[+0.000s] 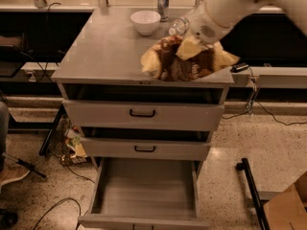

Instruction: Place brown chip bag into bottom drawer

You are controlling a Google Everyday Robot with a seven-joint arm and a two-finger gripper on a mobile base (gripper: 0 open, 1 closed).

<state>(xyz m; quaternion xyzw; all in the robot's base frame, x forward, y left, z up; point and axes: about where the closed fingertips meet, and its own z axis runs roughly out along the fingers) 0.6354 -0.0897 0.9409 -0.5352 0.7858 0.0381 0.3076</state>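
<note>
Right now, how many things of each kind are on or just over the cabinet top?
white bowl: 1
can: 1
clear bottle: 1
brown chip bag: 1, held in the gripper over the top's front right
Total: 4

brown-yellow chip bag (173, 69) under cream hand (190, 48), grey drawer (144, 190)

Pale, smooth-shelled robot arm, cream-white all over.
The arm (240, 1) is made of fat rounded tubes, glossy and plain, narrowing to a cylindrical wrist (211, 25) with a small patch of dark pinholes on its side. At its end the gripper (183, 53), over the front right of the cabinet top (105, 47), shows a yellowish-cream wedge-shaped finger (191, 46) pinched into the brown chip bag (165, 66).
</note>
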